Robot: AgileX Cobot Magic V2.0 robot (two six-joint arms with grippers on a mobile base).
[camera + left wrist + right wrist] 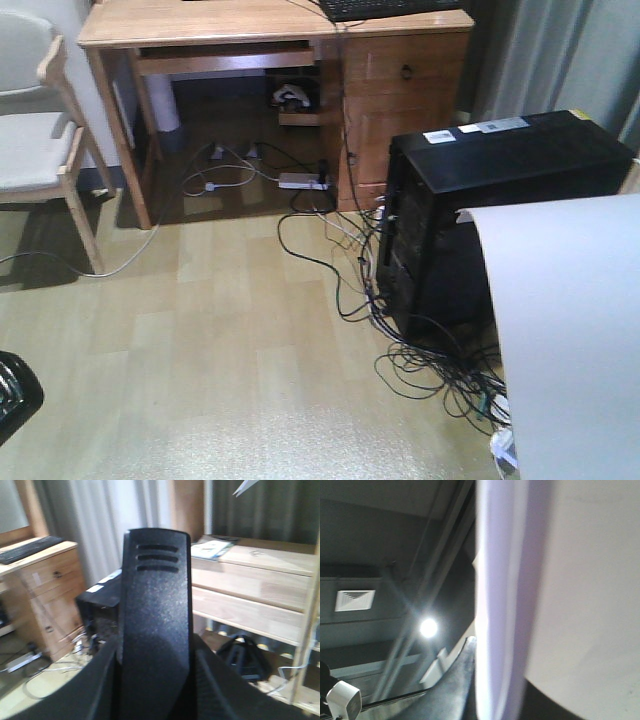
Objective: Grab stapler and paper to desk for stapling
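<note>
The black stapler (155,605) stands upright between the dark fingers of my left gripper (156,655), which is shut on its lower part. My right gripper (492,672) points up at the ceiling and is shut on the white paper (570,580). One grey finger (460,680) presses the sheet's edge and the other is hidden behind it. In the front view the paper (570,330) hangs curved at the right, above the floor. The desk (200,20) stands at the far side of the room, across open floor.
A black computer tower (500,200) sits on the floor right of the desk, with tangled cables (420,370) around it. A pale chair (40,130) stands left. A keyboard (390,8) lies on the desk. A wooden shelf unit (260,580) is to my right.
</note>
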